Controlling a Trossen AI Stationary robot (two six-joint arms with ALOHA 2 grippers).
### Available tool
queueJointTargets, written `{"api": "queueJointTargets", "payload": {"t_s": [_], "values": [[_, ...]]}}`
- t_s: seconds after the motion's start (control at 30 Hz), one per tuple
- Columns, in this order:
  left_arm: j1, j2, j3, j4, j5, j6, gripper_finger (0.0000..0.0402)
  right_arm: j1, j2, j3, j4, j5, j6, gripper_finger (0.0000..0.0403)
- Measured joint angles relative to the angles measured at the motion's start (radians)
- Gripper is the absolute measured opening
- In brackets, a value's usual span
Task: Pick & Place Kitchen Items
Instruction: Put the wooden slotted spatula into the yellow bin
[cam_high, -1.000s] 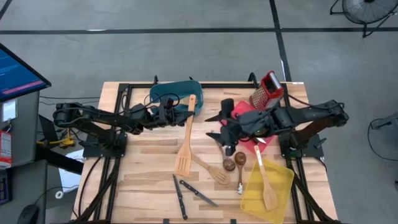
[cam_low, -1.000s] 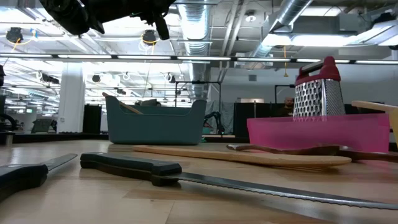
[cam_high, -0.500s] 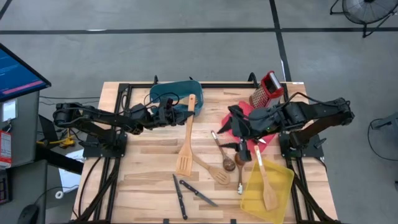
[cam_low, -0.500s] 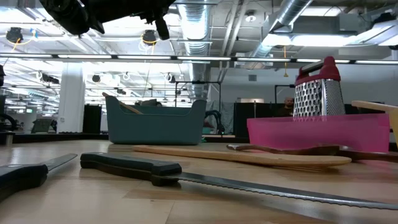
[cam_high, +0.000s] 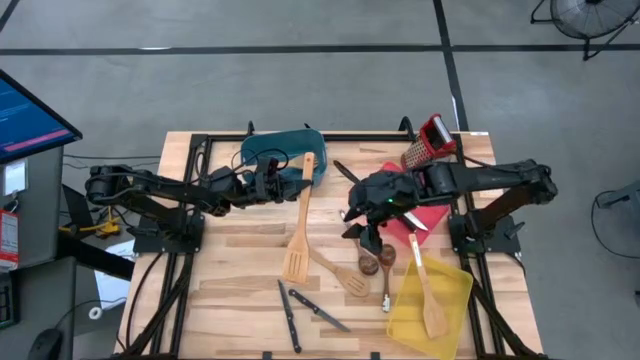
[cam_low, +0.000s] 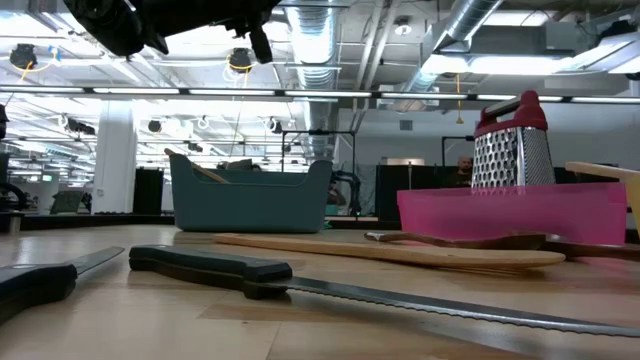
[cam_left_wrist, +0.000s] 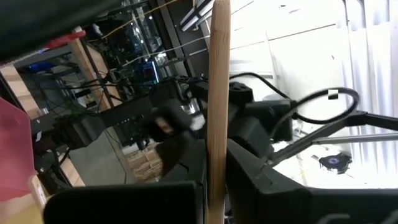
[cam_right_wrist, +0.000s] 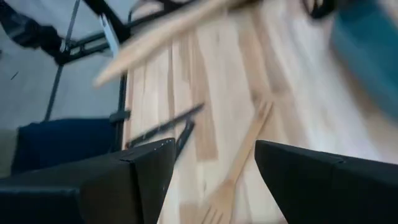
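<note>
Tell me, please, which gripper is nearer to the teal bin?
Left. The left gripper sits at the teal bin's front edge, gripping a wooden spatula; the right gripper is farther off, mid-table.

readable text: you have none to read in any view.
monitor (cam_high: 30, 120): at the table's far left edge, well behind the left arm's claw; its blue screen shows pale lines, too small for you to make out.
tag on the stand (cam_high: 10, 222): below that monitor; a red patch shows, but no words you can read.
grater (cam_low: 512, 145): well beyond the right claw; no brand shows on its steel face or red handle.
bins and utensils: white labels show on some utensil handles, too small for you to read.
</note>
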Motion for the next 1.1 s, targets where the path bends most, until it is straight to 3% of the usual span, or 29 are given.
{"api": "queueJointTargets", "payload": {"t_s": [0.2,0.43,0.63,0.73,0.93,1.1], "values": [[-0.001,0.000,0.000,0.000,0.020,0.073,0.0021,-0.077,-0.024,-0.063,-0.056,-0.035,0.062,0.0222],[-0.001,0.000,0.000,0.000,0.032,0.235,0.0021,-0.133,-0.123,-0.237,0.160,-0.032,0.126,0.0200],[-0.001,-0.001,0.000,-0.005,0.033,0.385,0.0021,-0.160,-0.217,-0.386,0.357,0.034,0.128,0.0193],[-0.001,-0.001,0.000,-0.014,0.001,0.463,0.0021,-0.155,-0.261,-0.450,0.484,0.052,0.073,0.0192],[-0.001,-0.001,0.000,-0.035,-0.040,0.524,0.0021,-0.122,-0.333,-0.541,0.726,0.197,-0.078,0.0192],[-0.003,-0.001,0.000,-0.041,-0.041,0.571,0.0021,-0.121,-0.382,-0.638,0.950,0.143,-0.258,0.0192]]}}
